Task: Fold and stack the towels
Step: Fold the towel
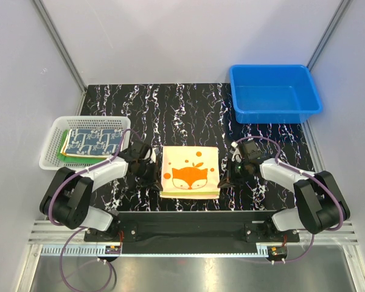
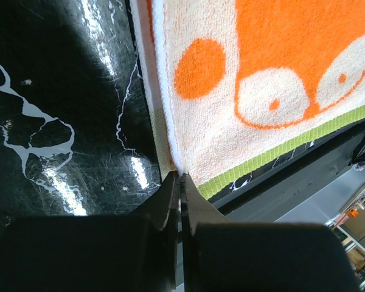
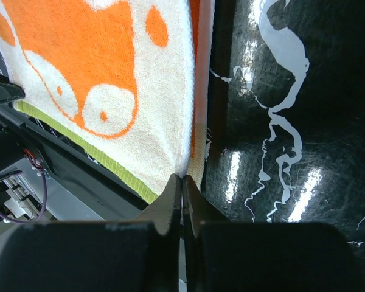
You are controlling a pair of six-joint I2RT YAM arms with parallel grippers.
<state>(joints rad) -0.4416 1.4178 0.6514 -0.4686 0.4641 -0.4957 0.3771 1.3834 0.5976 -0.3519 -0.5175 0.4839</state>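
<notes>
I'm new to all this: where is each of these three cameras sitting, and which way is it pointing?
Top external: fixed above and behind the arms, looking down at the table, fox towel, white basket and blue bin; both arms show.
Left wrist: on the left arm, looking past the shut left gripper pinching the towel's near corner.
Right wrist: likewise, the right gripper pinching the other near corner.
Shared: the fox towel in all three.

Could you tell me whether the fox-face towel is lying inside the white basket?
No, the fox-face towel lies on the black marbled table, well apart from the white basket.
</notes>
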